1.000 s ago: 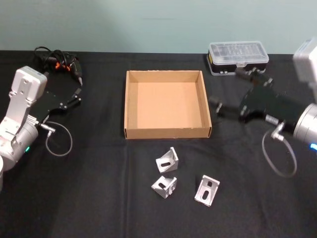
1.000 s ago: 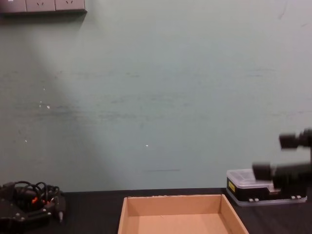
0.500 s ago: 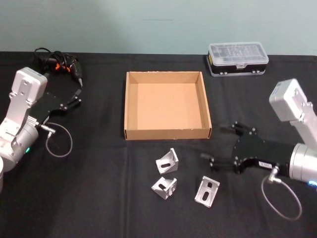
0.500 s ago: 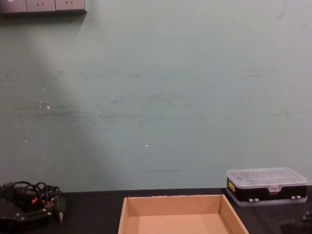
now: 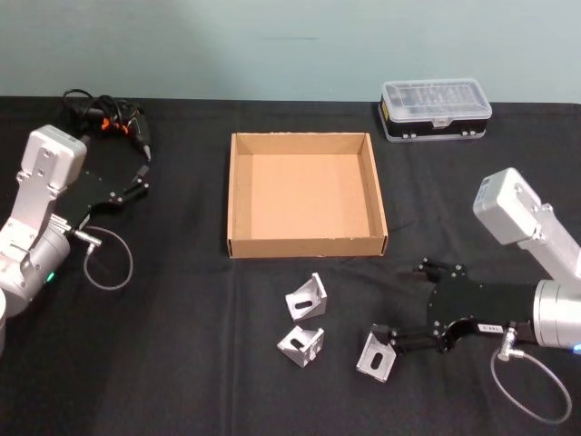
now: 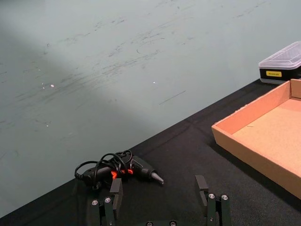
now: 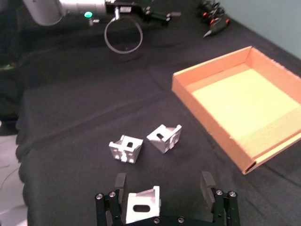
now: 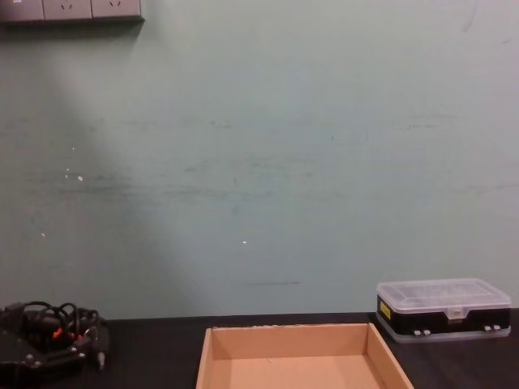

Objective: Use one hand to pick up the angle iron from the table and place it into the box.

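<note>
The right gripper (image 5: 397, 300) hung low over the black table (image 5: 182, 354) in front of the cardboard box (image 5: 309, 245), its fingers spread wide and holding nothing. In the right wrist view the nearest angle iron (image 7: 141, 205) lay on the table inside the span of the right gripper (image 7: 163, 181), set well over toward one finger rather than centred; whether that finger touched it could not be told. In the head view this angle iron (image 5: 376, 355) sat on the robot's right of two other brackets (image 5: 306, 297) (image 5: 301, 344), apart from both, and the box was empty. The step in hand looked like lining up for the grasp, with nothing yet lifted. To do it well, the gripper would probably need to shift sideways until the piece sat midway between the fingers, settle so the pads met flat faces and not the slanted ribs, then close squarely so the small metal part did not skid or twist out. The left gripper (image 5: 141, 173) was parked at the table's left side near a corded hot glue gun, fingers open and empty.
</note>
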